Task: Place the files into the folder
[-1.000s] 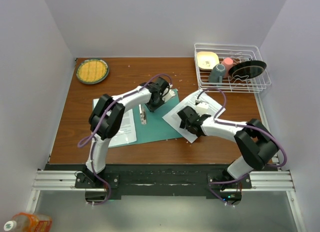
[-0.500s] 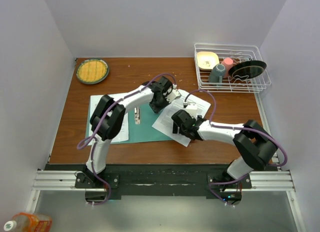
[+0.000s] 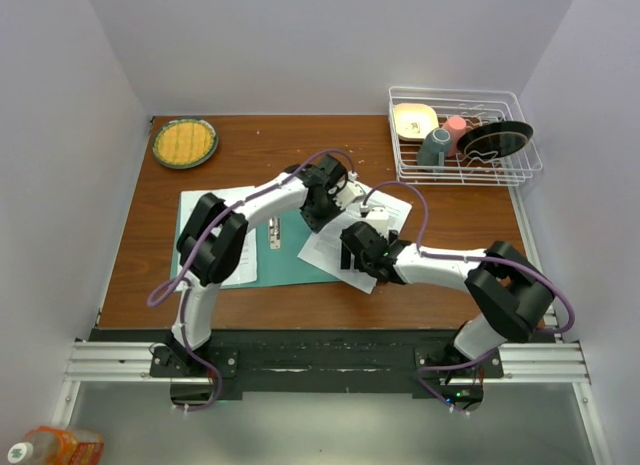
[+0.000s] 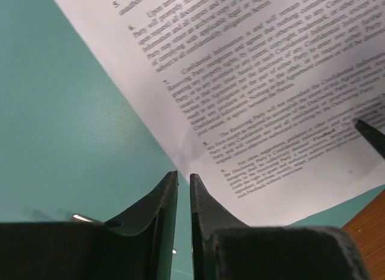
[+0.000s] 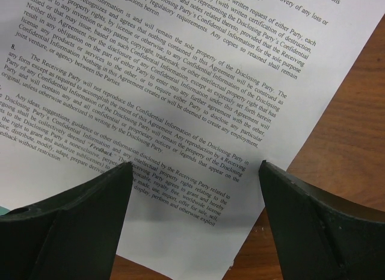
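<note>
Item: files (image 3: 325, 247), white sheets printed with dense black text. They lie fanned at an angle, their left part overlapping the right edge of the folder (image 3: 290, 255) and the rest on the brown wooden table (image 3: 300, 145). In the left wrist view the printed sheet (image 4: 271, 81) curves over the teal surface (image 4: 72, 111).

Item: folder, teal-green, flat on the table left of centre. A further white sheet (image 3: 245, 263) lies over its left part, partly hidden by the left arm.

Item: left claw (image 4: 183, 174), set low over the folder at the sheet's edge. Its fingers are drawn nearly together with only a thin slit between them. Whether anything is pinched cannot be told.

Item: right claw (image 5: 195, 165), spread wide, nothing between the fingers, poised above the lower corner of the files (image 5: 150, 81), with bare table (image 5: 355, 141) alongside.

Item: white wire dish rack (image 3: 465, 135) at the far right, holding crockery.

Item: round yellow plate (image 3: 184, 142) at the far left.
</note>
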### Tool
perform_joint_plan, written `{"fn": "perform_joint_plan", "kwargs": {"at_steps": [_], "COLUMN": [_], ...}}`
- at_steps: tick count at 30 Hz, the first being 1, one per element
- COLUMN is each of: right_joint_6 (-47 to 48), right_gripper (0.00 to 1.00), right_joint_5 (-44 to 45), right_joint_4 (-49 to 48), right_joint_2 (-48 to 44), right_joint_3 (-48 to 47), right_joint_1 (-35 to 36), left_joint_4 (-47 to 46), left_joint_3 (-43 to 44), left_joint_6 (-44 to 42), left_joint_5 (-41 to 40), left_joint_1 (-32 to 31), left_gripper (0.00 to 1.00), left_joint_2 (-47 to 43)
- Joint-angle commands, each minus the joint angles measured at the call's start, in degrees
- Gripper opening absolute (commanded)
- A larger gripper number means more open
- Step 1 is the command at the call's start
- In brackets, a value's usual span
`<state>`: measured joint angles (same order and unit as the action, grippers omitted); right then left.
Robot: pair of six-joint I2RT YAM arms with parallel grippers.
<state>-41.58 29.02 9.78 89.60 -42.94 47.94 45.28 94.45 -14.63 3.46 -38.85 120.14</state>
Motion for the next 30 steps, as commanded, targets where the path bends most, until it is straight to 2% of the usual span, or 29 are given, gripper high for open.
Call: {"fn": "perform_joint_plan", "kwargs": {"at_steps": [1, 11, 13, 17, 25, 30], "right_joint_6": [-0.5, -4.0, -7.6, -11.1, -16.4, -19.4], "right_gripper": [0.9, 0.92, 0.92, 0.91, 0.89, 0.83], "right_joint_5": [-3.3, -4.5, -2.7, -6.2, -15.6, -21.5], "right_joint_4": [-1.7, -2.0, -0.1, -0.8, -7.7, -12.7], "right_joint_2": [-1.4, -9.5, -12.8, -16.9, -13.5, -11.1], "right_joint_3": [-0.9, 1.0, 2.5, 9.9, 14.5, 17.1], "right_joint_1": [0.4, -0.8, -4.2, -11.8, -15.7, -18.1], "left_joint_4": [-1.3, -5.5, -5.8, -6.3, -6.1, -6.0], "left_joint_3": [-2.8, -8.7, -9.5, -10.3, -10.5, -10.5], "left_joint_6": [1.1, 0.2, 0.0, 0.0, -0.2, -0.4], "left_joint_5": [1.0, -2.2, -2.4, -2.3, -2.3, -2.6], "left_joint_1": [-2.4, -2.8, -2.8, -2.8, -3.0, -3.2], "left_gripper": [0.19, 0.18, 0.18, 0.17, 0.17, 0.16], "left_joint_2": [-1.1, 2.7, 2.6, 2.6, 2.6, 2.3]}}
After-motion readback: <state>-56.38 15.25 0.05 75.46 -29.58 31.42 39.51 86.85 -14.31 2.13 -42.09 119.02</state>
